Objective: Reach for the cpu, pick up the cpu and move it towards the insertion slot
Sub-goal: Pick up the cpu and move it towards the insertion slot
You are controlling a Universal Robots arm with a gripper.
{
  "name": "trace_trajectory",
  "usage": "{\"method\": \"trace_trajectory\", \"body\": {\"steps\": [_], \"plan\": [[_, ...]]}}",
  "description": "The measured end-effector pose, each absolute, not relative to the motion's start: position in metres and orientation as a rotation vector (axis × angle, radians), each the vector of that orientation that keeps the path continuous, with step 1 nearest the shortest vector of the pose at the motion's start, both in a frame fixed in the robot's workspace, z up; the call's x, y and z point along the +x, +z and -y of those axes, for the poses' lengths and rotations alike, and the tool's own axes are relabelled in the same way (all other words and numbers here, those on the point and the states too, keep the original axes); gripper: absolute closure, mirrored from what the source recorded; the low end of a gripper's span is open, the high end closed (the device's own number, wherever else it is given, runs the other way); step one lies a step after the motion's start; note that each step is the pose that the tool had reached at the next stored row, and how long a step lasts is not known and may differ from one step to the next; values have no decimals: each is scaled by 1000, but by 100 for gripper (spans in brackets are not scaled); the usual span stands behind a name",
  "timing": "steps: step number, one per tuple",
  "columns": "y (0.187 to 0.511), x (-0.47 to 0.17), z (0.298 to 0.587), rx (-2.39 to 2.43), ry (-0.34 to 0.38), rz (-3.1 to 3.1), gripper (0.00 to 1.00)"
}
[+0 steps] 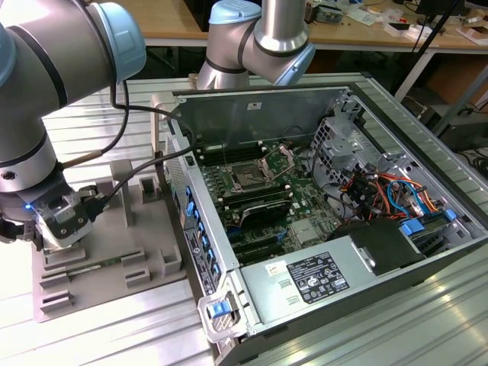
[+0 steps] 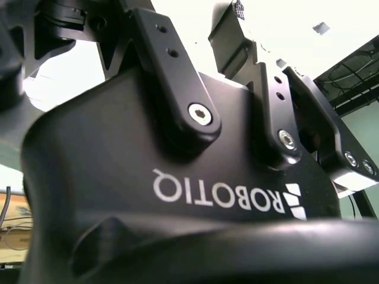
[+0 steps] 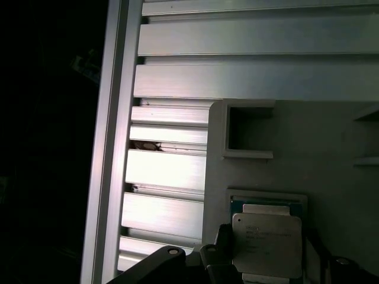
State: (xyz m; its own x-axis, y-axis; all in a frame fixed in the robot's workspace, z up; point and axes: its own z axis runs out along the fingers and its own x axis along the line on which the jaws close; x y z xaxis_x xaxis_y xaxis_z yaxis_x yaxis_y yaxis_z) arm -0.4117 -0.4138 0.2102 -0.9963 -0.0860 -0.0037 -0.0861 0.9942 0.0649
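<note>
The cpu (image 3: 266,242), a silvery square chip on a green base, lies in a pocket of the grey tray (image 3: 308,148) in the first wrist view. My gripper (image 3: 267,260) straddles it, with a dark finger (image 3: 218,260) against one edge and another against the opposite edge, so it is shut on the cpu. In the exterior view the gripper (image 1: 62,229) sits low over the tray (image 1: 114,252) at the exterior view's left. The insertion slot (image 1: 248,178) is in the open computer case, with its metal frame (image 1: 278,160) hinged up. The second wrist view shows the gripper's black body (image 2: 177,177).
The open computer case (image 1: 320,213) stands to the exterior view's right of the tray, with its wall between them. A thin green memory stick (image 1: 91,267) lies on the tray. Cables (image 1: 381,191) and drive bays crowd the case's right side. Both stand on a ribbed aluminium table (image 3: 172,171).
</note>
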Motion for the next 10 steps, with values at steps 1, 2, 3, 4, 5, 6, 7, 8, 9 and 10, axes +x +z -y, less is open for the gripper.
{"method": "trace_trajectory", "body": {"steps": [1, 2, 3, 4, 5, 6, 7, 8, 9, 10], "plan": [[210, -412, 414, -135, 103, -3136, 45], [211, -412, 414, -135, 104, -3136, 45], [211, -412, 414, -135, 104, -3136, 45], [211, -412, 414, -135, 105, -3136, 45], [211, -412, 414, -135, 105, -3136, 45], [212, -412, 414, -135, 106, -3136, 45], [212, -412, 414, -135, 106, -3136, 45], [212, -412, 414, -135, 106, -3136, 45], [212, -412, 414, -135, 107, -3136, 45], [212, -412, 414, -135, 107, -3136, 45]]}}
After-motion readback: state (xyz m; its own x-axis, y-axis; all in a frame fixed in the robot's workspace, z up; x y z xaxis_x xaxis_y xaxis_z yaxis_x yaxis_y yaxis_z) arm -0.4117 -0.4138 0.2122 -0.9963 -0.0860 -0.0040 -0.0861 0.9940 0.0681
